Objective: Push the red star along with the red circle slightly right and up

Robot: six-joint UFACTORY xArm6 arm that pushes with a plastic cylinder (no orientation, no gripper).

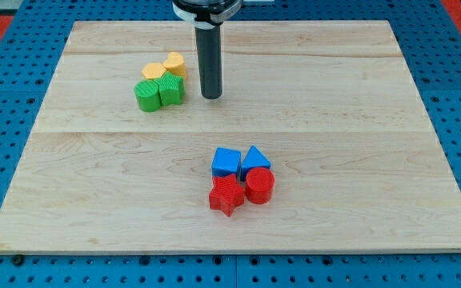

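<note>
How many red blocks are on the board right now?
2. The red star sits low in the middle, and the red circle touches its right side. Both lie just below the blue blocks. My tip is far above them. None seem hidden.

Dark straight rod (210,60), white collar (206,10)

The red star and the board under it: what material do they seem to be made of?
The red star looks like matte moulded plastic or painted wood; its colour is even and without grain, so I cannot tell which. The board looks like pale unvarnished wood: visible grain lines and seams between planks. My tip is far from the star, toward the view's top.
</note>
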